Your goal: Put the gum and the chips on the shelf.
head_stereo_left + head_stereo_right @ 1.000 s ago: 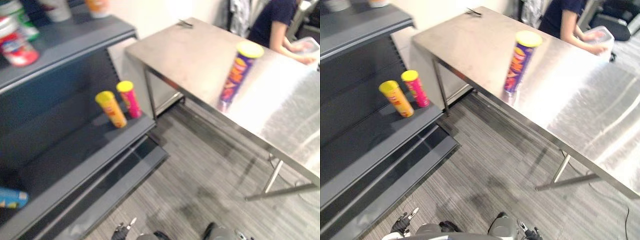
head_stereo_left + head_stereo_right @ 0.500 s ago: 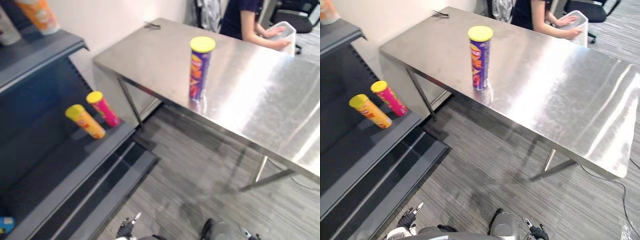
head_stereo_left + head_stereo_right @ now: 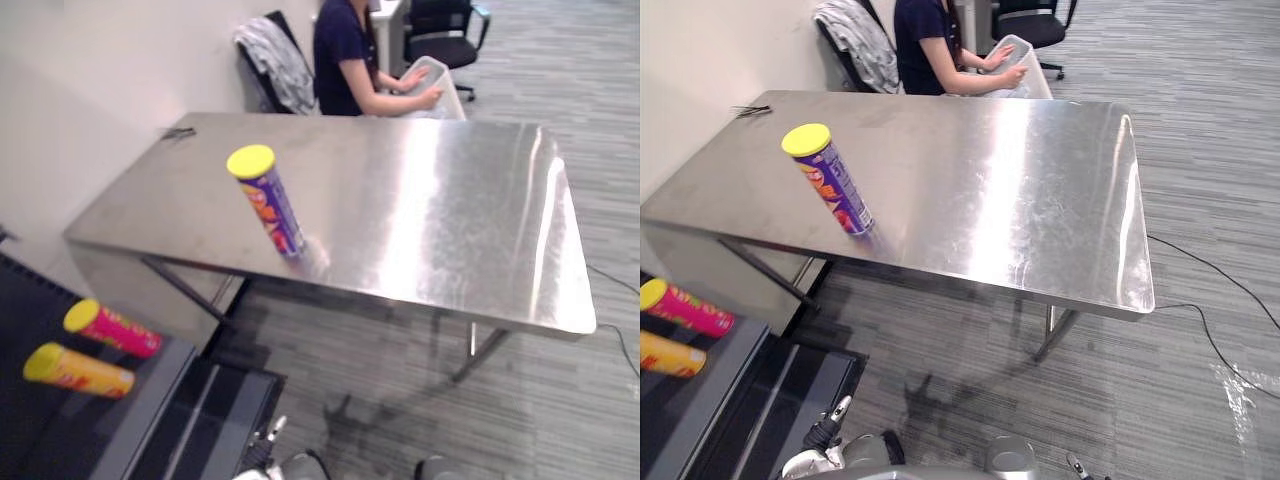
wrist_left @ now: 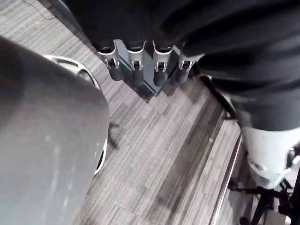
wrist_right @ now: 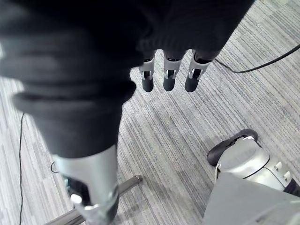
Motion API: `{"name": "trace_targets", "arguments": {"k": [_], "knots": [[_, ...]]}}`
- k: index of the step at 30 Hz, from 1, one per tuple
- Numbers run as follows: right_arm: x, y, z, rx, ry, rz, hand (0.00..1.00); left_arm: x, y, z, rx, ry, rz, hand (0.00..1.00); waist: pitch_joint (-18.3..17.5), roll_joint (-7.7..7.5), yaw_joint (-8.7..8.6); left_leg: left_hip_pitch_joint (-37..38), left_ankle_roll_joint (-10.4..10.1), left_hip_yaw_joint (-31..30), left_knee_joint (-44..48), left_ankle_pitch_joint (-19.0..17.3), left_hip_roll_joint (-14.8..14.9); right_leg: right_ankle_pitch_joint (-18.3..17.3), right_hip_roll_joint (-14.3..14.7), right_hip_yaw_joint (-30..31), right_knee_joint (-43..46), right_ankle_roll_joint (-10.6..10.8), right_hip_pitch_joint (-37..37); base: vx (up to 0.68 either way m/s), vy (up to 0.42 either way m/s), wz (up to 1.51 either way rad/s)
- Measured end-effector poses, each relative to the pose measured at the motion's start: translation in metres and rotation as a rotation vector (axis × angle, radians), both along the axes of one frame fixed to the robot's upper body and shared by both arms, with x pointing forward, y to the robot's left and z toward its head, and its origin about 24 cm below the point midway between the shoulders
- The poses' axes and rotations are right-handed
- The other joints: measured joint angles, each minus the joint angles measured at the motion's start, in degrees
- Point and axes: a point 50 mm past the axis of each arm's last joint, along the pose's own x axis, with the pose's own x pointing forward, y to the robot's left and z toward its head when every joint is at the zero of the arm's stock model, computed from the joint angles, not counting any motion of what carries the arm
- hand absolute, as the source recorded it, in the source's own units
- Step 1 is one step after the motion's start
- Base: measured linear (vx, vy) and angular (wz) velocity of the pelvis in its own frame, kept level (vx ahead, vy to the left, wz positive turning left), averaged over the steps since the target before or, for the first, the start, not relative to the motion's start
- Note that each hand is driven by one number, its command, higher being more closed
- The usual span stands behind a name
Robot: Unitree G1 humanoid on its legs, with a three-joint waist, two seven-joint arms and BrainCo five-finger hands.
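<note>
— On the steel table (image 3: 430, 220), in the left eye view, what is standing?
— A purple chips can (image 3: 268, 203) with a yellow lid is standing on its base near the table edge closest to the shelf (image 3: 150, 405). Nothing is touching it. On the shelf itself, a pink canister (image 3: 110, 328) and a yellow canister (image 3: 78, 368) are sitting just beside each other.
— And at the far end?
— A person (image 3: 345, 50) in a dark top is resting both hands on a white bin (image 3: 432, 85), next to a chair with a grey jacket (image 3: 275, 70) draped over it.
— Is the right eye view telling anything different?
— No, the same scene: the chips can is standing well apart from the person and the two canisters are sitting low at the left.
— The left wrist view?
— The left hand (image 4: 137, 65) is hanging over the grey floor (image 4: 154, 154), its fingers straight and relaxed in a row, grasping nothing.
— And the right wrist view?
— The right hand (image 5: 169, 77) is likewise hanging above the floor, fingers loose and extended, with nothing between them.
</note>
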Motion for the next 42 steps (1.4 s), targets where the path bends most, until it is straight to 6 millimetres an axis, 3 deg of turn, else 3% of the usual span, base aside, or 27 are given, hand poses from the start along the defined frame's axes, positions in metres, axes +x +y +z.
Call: {"name": "trace_targets", "arguments": {"k": [1, 2, 6, 9, 14, 17, 21, 23, 24, 25, 27, 29, 31, 32, 34, 36, 37, 38, 40, 42], "knots": [[0.000, -0.001, 0.000, -0.002, -0.001, -0.002, 0.00, 0.000, -0.001, 0.000, -0.003, 0.001, 0.000, 0.00, -0.2, 0.26, 0.15, 0.2, 0.1, -1.3, -1.2, 2.7, -0.9, -0.2, 0.2, 0.9, 0.1, 0.7, 0.0, 0.26, 0.316, -0.53], [0.000, 0.005, -0.001, 0.014, -0.003, -0.012, 0.00, 0.000, 0.002, 0.000, 0.005, 0.005, -0.004, 0.00, -1.3, -0.76, 0.16, 1.3, -0.9, -1.5, -2.3, 1.7, -2.6, -0.4, -1.0, 2.2, -0.1, 2.3, 0.3, 0.21, 0.258, -0.27], [-0.002, 0.025, -0.007, 0.071, -0.002, -0.027, 0.00, 0.001, 0.012, 0.001, 0.048, 0.018, -0.052, 0.00, -2.6, -4.67, 0.23, 2.7, 0.0, 0.2, -5.6, 1.1, -7.0, 1.7, -4.9, 2.5, -4.8, 5.6, 1.7, 0.16, 0.239, -0.06], [-0.001, 0.025, -0.007, 0.072, -0.005, -0.026, 0.00, 0.001, 0.012, 0.001, 0.083, 0.032, -0.123, 0.00, -3.1, -4.94, 0.35, 5.3, 1.1, 1.3, -9.3, 1.8, -9.3, 2.8, -6.4, 3.1, -6.8, 6.5, 2.9, 0.05, 0.136, -0.16], [-0.013, 0.016, -0.006, 0.058, 0.013, -0.111, 0.00, -0.002, 0.003, -0.002, 0.091, 0.060, -0.177, 0.00, -4.8, -3.42, 0.39, 7.8, 2.1, 1.8, -16.6, 4.8, -11.8, 3.9, -7.5, 3.2, -9.7, 7.7, 3.0, 0.02, 0.076, -0.05], [-0.024, 0.001, -0.003, 0.029, 0.007, -0.268, 0.00, -0.005, 0.007, -0.002, 0.126, 0.078, -0.163, 0.00, -5.3, -2.96, 0.84, 9.7, 2.3, 1.7, -20.0, 6.1, -12.9, 4.3, -7.5, 2.9, -11.0, 7.9, 3.9, 0.04, 0.056, -0.02], [-0.033, -0.048, 0.014, -0.087, -0.066, -0.571, 0.00, -0.012, 0.018, -0.001, 0.142, 0.097, -0.089, 0.00, -5.8, -4.08, 0.98, 9.2, 2.3, 2.0, -20.0, 6.0, -13.3, 5.1, -7.8, 3.1, -12.4, 7.9, 3.9, 0.04, 0.051, -0.04], [-0.029, -0.092, 0.035, -0.188, -0.175, -0.785, 0.00, -0.019, 0.023, -0.002, 0.146, 0.110, -0.048, 0.00, -6.1, -4.64, -0.25, 8.7, 2.5, 2.2, -20.3, 5.7, -13.5, 6.1, -7.7, 3.4, -12.6, 8.0, 3.6, 0.04, 0.050, -0.04], [-0.026, -0.103, 0.042, -0.220, -0.206, -0.824, 0.00, -0.021, 0.025, -0.002, 0.149, 0.117, -0.040, 0.00, -6.1, -4.79, -0.58, 8.7, 2.5, 2.2, -20.3, 5.7, -13.4, 6.4, -7.7, 3.4, -12.6, 8.0, 3.6, 0.02, 0.038, -0.12], [-0.018, -0.129, 0.064, -0.314, -0.286, -0.870, 0.00, -0.024, 0.026, -0.002, 0.154, 0.125, -0.025, 0.00, -6.5, -4.88, -0.72, 8.8, 2.5, 3.0, -20.4, 5.5, -13.3, 6.9, -7.5, 3.6, -12.6, 7.9, 3.1, 0.01, 0.042, -0.21], [-0.005, -0.154, 0.092, -0.441, -0.377, -0.875, 0.00, -0.027, 0.027, -0.003, 0.155, 0.131, -0.006, 0.00, -7.1, -5.04, -0.79, 8.7, 2.5, 3.7, -20.4, 5.3, -13.2, 7.2, -7.4, 4.1, -12.3, 7.8, 2.3, 0.02, 0.033, -0.22], [0.017, -0.181, 0.142, -0.617, -0.531, -0.852, 0.00, -0.032, 0.028, -0.003, 0.161, 0.145, 0.001, 0.00, -8.2, -4.99, -2.09, 8.3, 2.5, 3.9, -20.4, 5.2, -13.0, 7.4, -7.3, 4.1, -11.8, 7.5, 1.5, 0.01, 0.013, -0.10], [0.039, -0.193, 0.192, -0.814, -0.640, -0.772, 0.00, -0.034, 0.026, -0.004, 0.159, 0.149, -0.001, 0.00, -9.1, -4.86, -2.14, 8.0, 2.5, 4.7, -20.4, 5.2, -12.7, 7.8, -7.1, 4.6, -11.6, 7.4, 0.4, 0.00, 0.006, -0.24], [0.055, -0.197, 0.231, -0.961, -0.707, -0.712, 0.00, -0.035, 0.022, -0.004, 0.153, 0.149, -0.011, 0.00, -9.4, -4.51, -2.14, 7.9, 2.5, 5.0, -20.4, 5.2, -12.2, 8.8, -6.6, 5.2, -11.6, 7.1, -0.2, -0.01, -0.004, -0.27], [0.070, -0.193, 0.261, -1.102, -0.743, -0.648, 0.00, -0.033, 0.020, -0.004, 0.158, 0.141, -0.034, 0.00, -9.7, -4.35, -2.11, 7.9, 2.5, 5.0, -20.4, 5.2, -11.8, 9.4, -6.1, 5.2, -11.6, 6.9, -0.4, -0.03, -0.010, -0.14], [0.098, -0.178, 0.296, -1.229, -0.834, -0.515, 0.00, -0.030, 0.018, -0.003, 0.173, 0.130, -0.092, 0.00, -10.6, -4.43, -2.08, 7.8, 2.4, 4.8, -20.4, 5.3, -11.5, 9.4, -6.1, 5.2, -11.8, 6.9, -0.5, -0.05, -0.020, -0.04], [0.108, -0.170, 0.303, -1.250, -0.868, -0.459, 0.00, -0.029, 0.017, -0.003, 0.174, 0.128, -0.109, 0.00, -10.7, -4.39, -2.08, 7.8, 2.3, 4.8, -20.5, 5.4, -11.5, 9.4, -6.1, 5.2, -11.9, 6.9, -0.5, -0.04, -0.016, -0.05], [0.124, -0.156, 0.313, -1.274, -0.928, -0.352, 0.00, -0.027, 0.015, -0.003, 0.174, 0.126, -0.127, 0.00, -10.7, -4.45, -2.11, 7.8, 2.2, 4.8, -20.5, 5.4, -11.6, 9.4, -6.2, 5.2, -12.1, 6.9, -0.5, -0.07, -0.010, -0.10], [0.167, -0.103, 0.333, -1.260, -1.134, 0.020, 0.00, -0.024, 0.010, -0.002, 0.166, 0.114, -0.171, 0.00, -11.0, -4.64, -1.90, 7.1, 2.0, 4.7, -20.5, 5.8, -11.6, 9.3, -6.1, 5.2, -12.4, 7.0, -1.3, -0.09, -0.012, -0.13], [0.184, -0.068, 0.336, -1.225, -1.231, 0.276, 0.00, -0.021, 0.005, -0.002, 0.152, 0.101, -0.200, 0.00, -11.3, -4.03, -1.63, 6.7, 2.2, 4.4, -20.5, 6.4, -11.7, 9.3, -6.0, 4.7, -12.6, 7.0, -1.5, -0.06, -0.016, 0.06]]}}
